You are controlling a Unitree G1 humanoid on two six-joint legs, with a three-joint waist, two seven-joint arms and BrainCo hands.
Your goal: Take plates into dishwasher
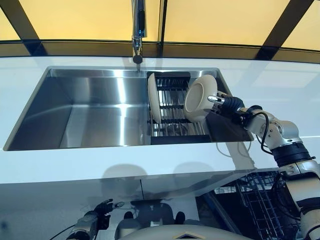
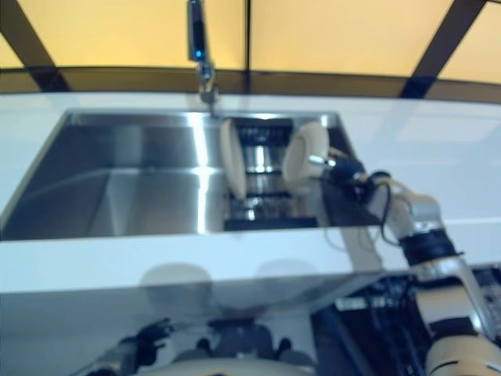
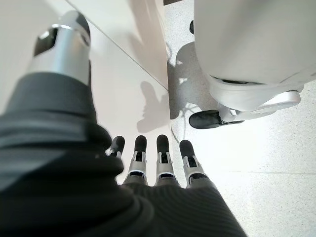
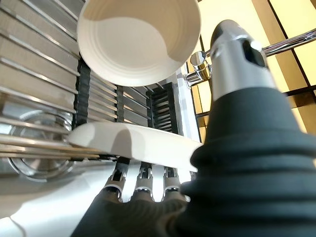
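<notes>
Plates stand on edge in the dark rack (image 1: 172,107) at the right end of the sink (image 1: 90,110): one plate (image 1: 154,97) upright on the rack's left, a second plate (image 1: 200,97) tilted toward the right hand (image 1: 226,103). The left hand (image 1: 92,220) hangs below the tabletop (image 1: 150,165).

Left wrist view: its fingers (image 3: 163,153) are straight, holding nothing.

Right wrist view: the fingers (image 4: 143,180) slip under the near plate's rim with the thumb above, ready to pinch it. Lift straight up to clear the rack's bars before swinging toward the dishwasher basket (image 1: 260,200) at lower right.
</notes>
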